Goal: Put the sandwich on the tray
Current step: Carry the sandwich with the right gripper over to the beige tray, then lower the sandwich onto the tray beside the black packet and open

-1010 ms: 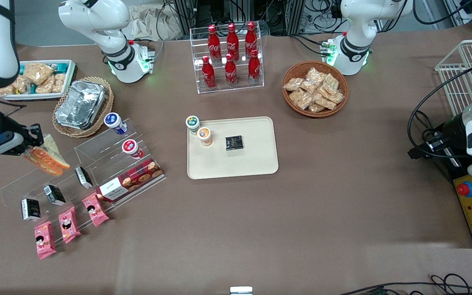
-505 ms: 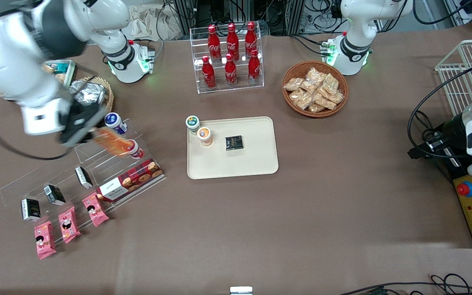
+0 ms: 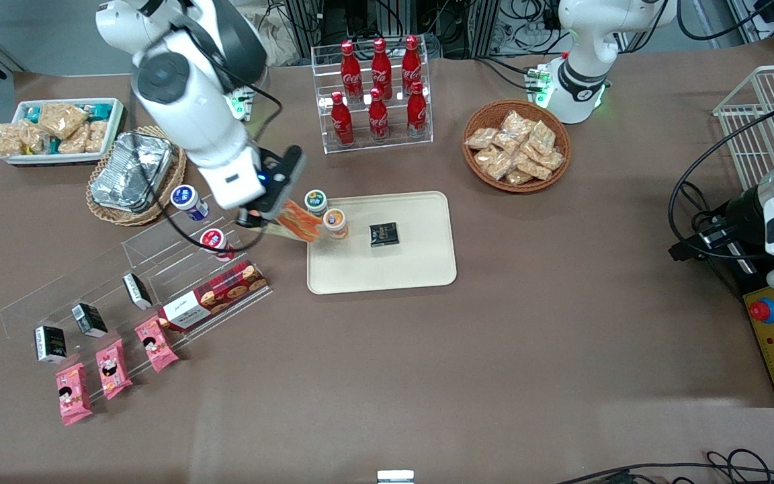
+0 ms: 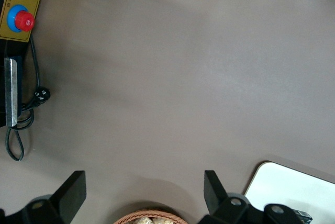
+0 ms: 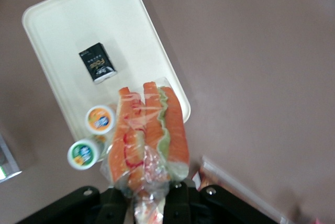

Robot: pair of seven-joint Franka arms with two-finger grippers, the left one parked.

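My right gripper (image 3: 274, 216) is shut on the sandwich (image 3: 298, 224), a clear-wrapped wedge with orange-red layers, and holds it in the air at the tray's edge nearest the working arm's end. In the right wrist view the sandwich (image 5: 149, 135) hangs between the fingers (image 5: 114, 203) over the tray's rim. The beige tray (image 3: 414, 259) lies at the table's middle and holds an orange-lidded cup (image 3: 335, 222) and a small black box (image 3: 383, 234). A green-lidded cup (image 3: 316, 200) stands at its corner. The tray (image 5: 68, 25), box (image 5: 97, 63) and both cups show in the right wrist view.
A clear stepped shelf (image 3: 158, 262) with cups, a red biscuit box and small packets stands toward the working arm's end. A foil container in a basket (image 3: 133, 171), a cola bottle rack (image 3: 377, 91) and a snack basket (image 3: 516, 144) stand farther from the front camera.
The arm has swung from the working arm's end of the table, over the clear shelf, to the tray's edge, carrying the sandwich with it.
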